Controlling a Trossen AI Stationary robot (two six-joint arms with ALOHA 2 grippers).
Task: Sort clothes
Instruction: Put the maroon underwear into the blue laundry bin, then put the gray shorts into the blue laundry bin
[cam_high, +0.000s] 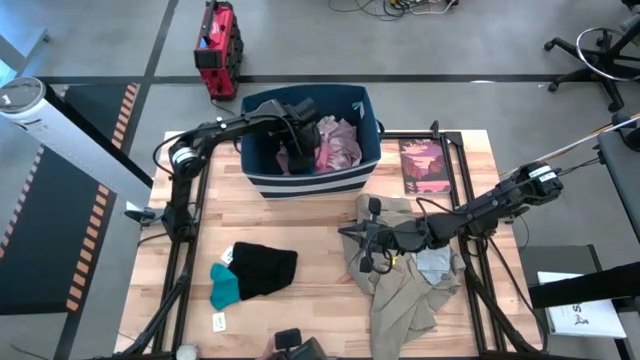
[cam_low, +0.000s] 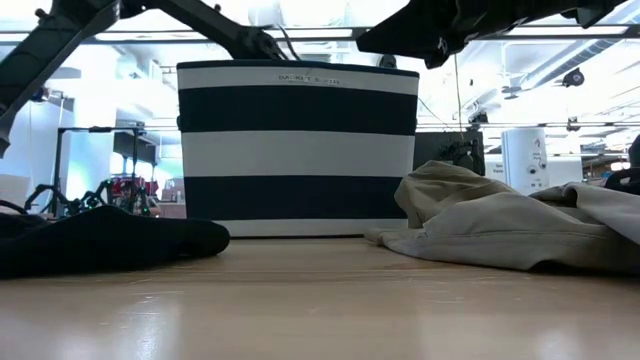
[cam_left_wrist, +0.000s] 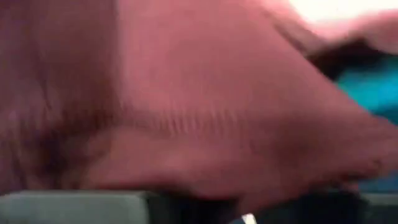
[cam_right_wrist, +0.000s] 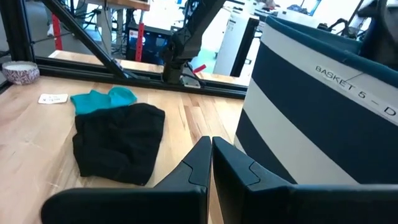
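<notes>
Left gripper reaches down inside the striped bin, over pink garments; finger state unreadable. Right gripper, fingers pressed together and empty, hovers over khaki trousers. Black piece, teal piece and trousers remain on table: sorting roughly half done.

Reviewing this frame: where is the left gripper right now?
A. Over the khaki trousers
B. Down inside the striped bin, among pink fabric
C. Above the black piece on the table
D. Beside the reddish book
B. In the high view the left gripper reaches down into the navy striped bin next to the pink clothes; its wrist view is filled with mauve-pink fabric.
</notes>
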